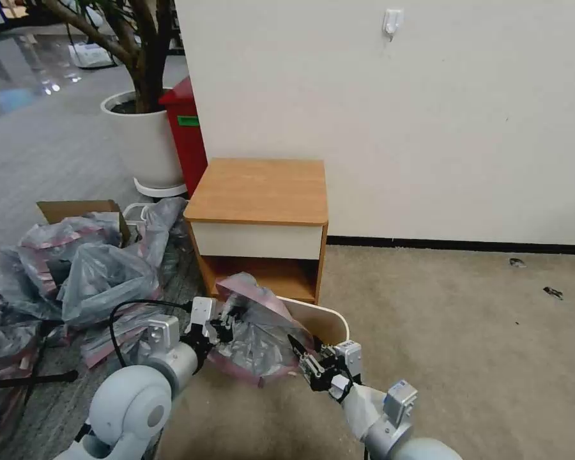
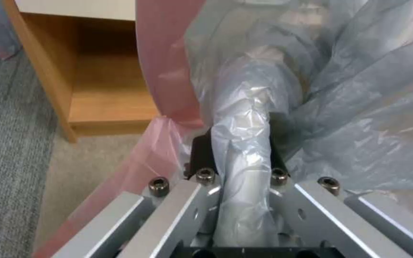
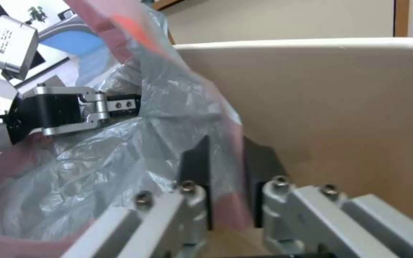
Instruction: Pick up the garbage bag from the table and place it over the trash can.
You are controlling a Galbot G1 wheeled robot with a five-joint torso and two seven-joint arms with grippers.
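Garbage bag (image 1: 255, 332) held by the left gripper over the trash can (image 1: 329, 318), right gripper closing on it, in front of the table (image 1: 260, 191)

Left gripper (image 1: 227, 319) clamped on a bunched fold of grey plastic at the bag's left side, fingers (image 2: 202, 154) pressed against the gathered film, pink-red band draped just beside them. Right gripper (image 1: 300, 354) closing on the bag's rim at the can's near edge, fingers (image 3: 194, 161) still apart around thin film with the pink band between them, cream inner wall of the can (image 3: 340, 118) just beyond. Bag spread loosely across the left part of the can's opening, right part of the rim bare. Heap of grey-and-pink bags (image 1: 76, 268) on the floor to the left, near a cardboard box (image 1: 76, 209)
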